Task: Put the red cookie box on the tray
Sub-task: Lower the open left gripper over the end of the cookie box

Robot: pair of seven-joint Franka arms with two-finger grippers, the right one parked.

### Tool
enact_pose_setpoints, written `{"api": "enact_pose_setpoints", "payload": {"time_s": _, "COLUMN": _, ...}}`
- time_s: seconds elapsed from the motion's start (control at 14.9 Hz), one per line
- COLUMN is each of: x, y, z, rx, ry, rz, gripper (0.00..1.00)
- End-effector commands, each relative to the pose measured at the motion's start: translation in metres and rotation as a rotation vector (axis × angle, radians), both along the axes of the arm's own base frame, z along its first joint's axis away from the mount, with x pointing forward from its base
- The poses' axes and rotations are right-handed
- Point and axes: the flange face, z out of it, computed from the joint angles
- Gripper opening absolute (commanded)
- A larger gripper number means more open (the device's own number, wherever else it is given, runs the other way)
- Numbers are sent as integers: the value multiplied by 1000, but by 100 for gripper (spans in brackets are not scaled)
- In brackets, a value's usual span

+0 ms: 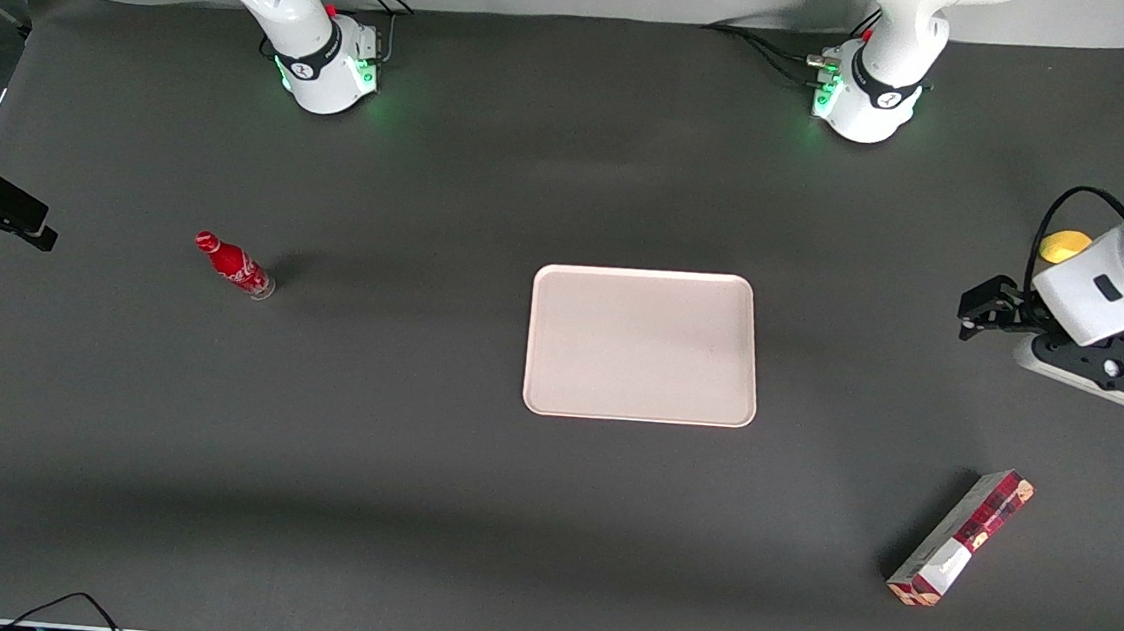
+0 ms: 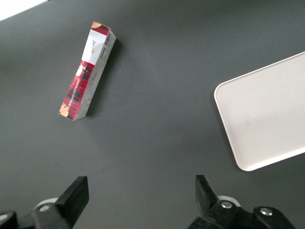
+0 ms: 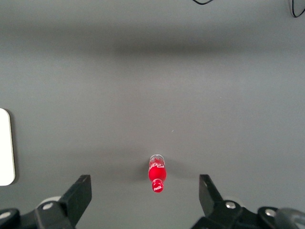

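Note:
The red cookie box [image 1: 961, 538] lies flat on the dark table toward the working arm's end, nearer the front camera than the tray. In the left wrist view the red cookie box [image 2: 88, 71] shows dark red plaid with a white section. The pale pinkish tray [image 1: 640, 347] sits at mid-table with nothing on it, and two rounded corners of the tray [image 2: 267, 109] show in the wrist view. My gripper [image 1: 974, 310] hovers above the table, farther from the front camera than the box and beside the tray. The gripper [image 2: 140, 186] is open, with only bare table between its fingers.
A small red soda bottle [image 1: 235, 266] stands toward the parked arm's end of the table, and it also shows as the bottle [image 3: 157, 174] in the right wrist view. A small yellow object [image 1: 1064, 245] sits by the working arm.

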Motion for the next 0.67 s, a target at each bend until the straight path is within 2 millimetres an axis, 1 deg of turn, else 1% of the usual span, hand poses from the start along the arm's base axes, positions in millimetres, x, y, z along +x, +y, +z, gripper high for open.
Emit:
{"api": "enact_pose_setpoints", "payload": {"time_s": 0.0, "x": 32, "y": 17, "z": -14, "rx": 40, "ry": 2, "rz": -77, "gripper": 100}}
{"api": "enact_pose_setpoints", "payload": {"time_s": 0.2, "x": 50, "y": 32, "z": -31, "rx": 48, "ry": -25, "rz": -102, "gripper": 100}}
{"api": "enact_pose_setpoints", "payload": {"time_s": 0.4, "x": 67, "y": 48, "z": -58, "rx": 46, "ry": -41, "rz": -151, "gripper": 100}}
{"api": "enact_pose_setpoints", "payload": {"time_s": 0.6, "x": 82, "y": 53, "z": -90, "rx": 42, "ry": -55, "rz": -161, "gripper": 100}}
